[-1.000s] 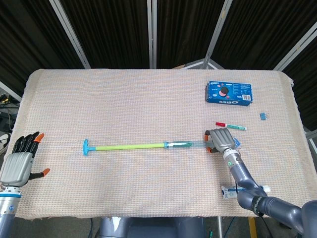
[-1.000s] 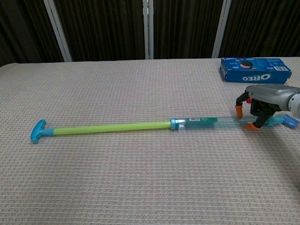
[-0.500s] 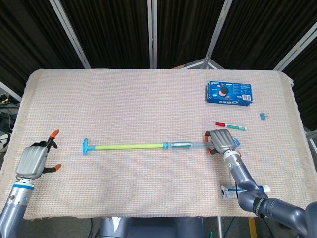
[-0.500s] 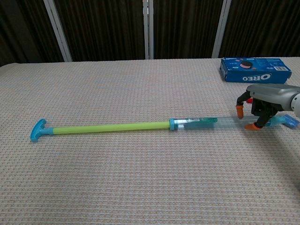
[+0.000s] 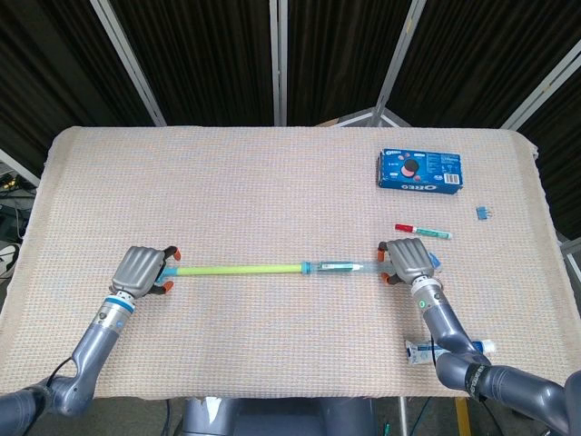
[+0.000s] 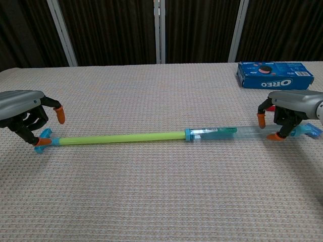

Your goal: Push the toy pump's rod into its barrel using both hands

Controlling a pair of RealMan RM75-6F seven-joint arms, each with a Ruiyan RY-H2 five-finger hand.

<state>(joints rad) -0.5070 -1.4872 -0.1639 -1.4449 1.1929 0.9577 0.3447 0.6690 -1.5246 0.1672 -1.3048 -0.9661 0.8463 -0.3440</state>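
**Cloth-covered table and its load**

The table point(image 5: 272, 182) wears a beige woven cloth. Lying directly on it: a toy pump point(image 5: 272, 268) across the middle, an Oreo box point(image 5: 418, 171) near the far right corner, a marker point(image 5: 423, 231), a small blue clip point(image 5: 484, 213), and a tube point(image 5: 445, 350) by the near edge.

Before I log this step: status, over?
Left hand at rod handle, right hand holds barrel. Rod fully out. Path clear.
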